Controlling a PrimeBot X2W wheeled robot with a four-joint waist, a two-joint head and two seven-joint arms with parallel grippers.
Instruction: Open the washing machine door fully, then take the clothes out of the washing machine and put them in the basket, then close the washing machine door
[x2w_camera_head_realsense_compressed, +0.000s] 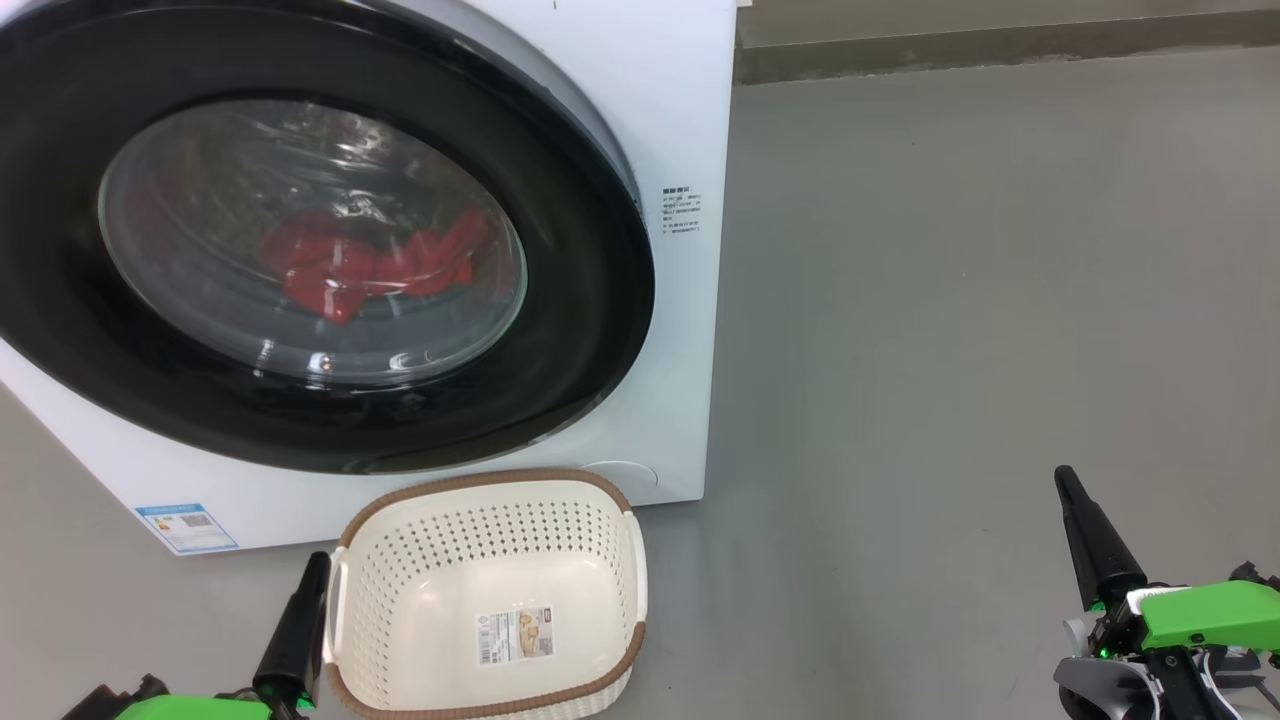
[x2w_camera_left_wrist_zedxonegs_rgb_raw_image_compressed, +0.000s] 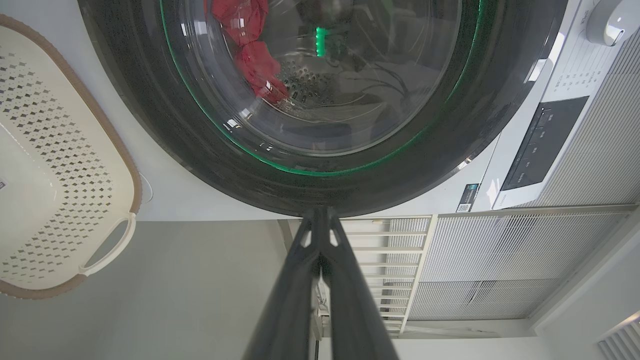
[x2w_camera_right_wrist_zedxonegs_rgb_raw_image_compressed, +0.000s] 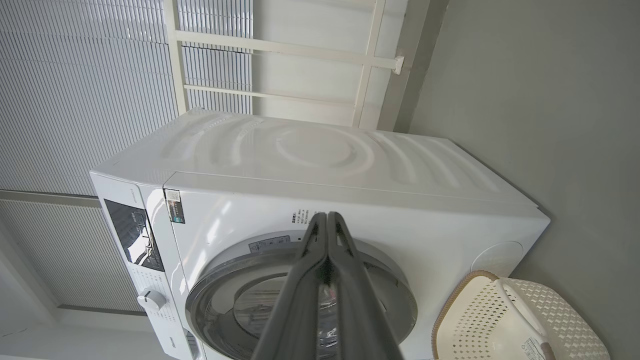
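The white washing machine (x2w_camera_head_realsense_compressed: 690, 100) fills the upper left of the head view, and its round black-rimmed door (x2w_camera_head_realsense_compressed: 590, 330) sits closed against the front. Red clothes (x2w_camera_head_realsense_compressed: 370, 262) lie inside behind the glass. On the floor in front stands the cream basket (x2w_camera_head_realsense_compressed: 490, 590) with nothing but its label in it. My left gripper (x2w_camera_head_realsense_compressed: 318, 562) is shut, low at the basket's left side. My right gripper (x2w_camera_head_realsense_compressed: 1063, 476) is shut too, far to the right over bare floor. The left wrist view looks up past my shut left gripper (x2w_camera_left_wrist_zedxonegs_rgb_raw_image_compressed: 320, 212) at the door (x2w_camera_left_wrist_zedxonegs_rgb_raw_image_compressed: 150, 115) and the clothes (x2w_camera_left_wrist_zedxonegs_rgb_raw_image_compressed: 255, 60).
Grey floor (x2w_camera_head_realsense_compressed: 950, 300) spreads to the right of the machine as far as a wall base (x2w_camera_head_realsense_compressed: 1000, 45). In the right wrist view, ribbed white panels (x2w_camera_right_wrist_zedxonegs_rgb_raw_image_compressed: 75, 100) stand behind the machine (x2w_camera_right_wrist_zedxonegs_rgb_raw_image_compressed: 320, 155), and its control panel and knob (x2w_camera_right_wrist_zedxonegs_rgb_raw_image_compressed: 150, 300) sit beside the door.
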